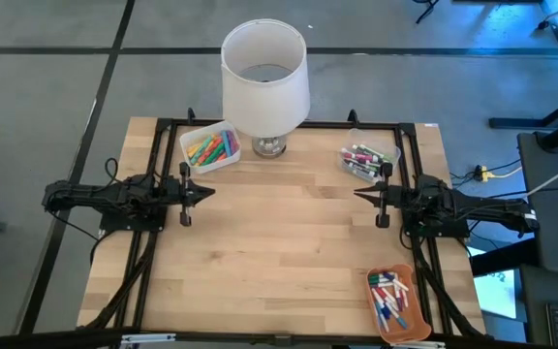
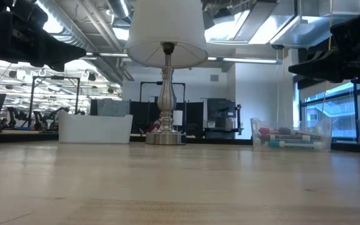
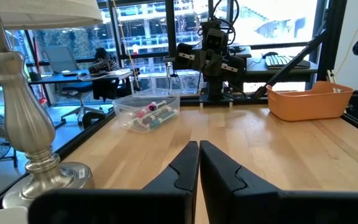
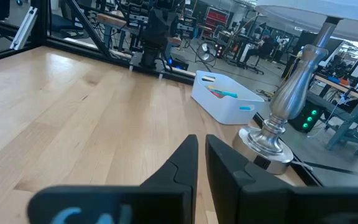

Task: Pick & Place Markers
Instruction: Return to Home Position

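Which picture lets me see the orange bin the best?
The high view. It looks straight down into the orange bin, so the markers inside show. The left wrist view shows only its outside wall, from the side. The low view and the right wrist view do not show it.

Place: you are in a robotics lab, an open industrial hall, not a home
Bench: your wooden bench (image 1: 289,233) sits in a black metal frame (image 1: 289,123); a dark robot arm (image 1: 105,199) is mounted at each side edge; grey concrete floor (image 1: 37,87) lies all round
Overhead: bare ducts and pipes (image 2: 99,37)
Past the far edge: rows of desks and equipment (image 2: 36,115)
Past the side edges: you see tall windows (image 3: 148,31), a keyboard (image 3: 281,60) on a desk, and crowded workbenches (image 4: 229,37)
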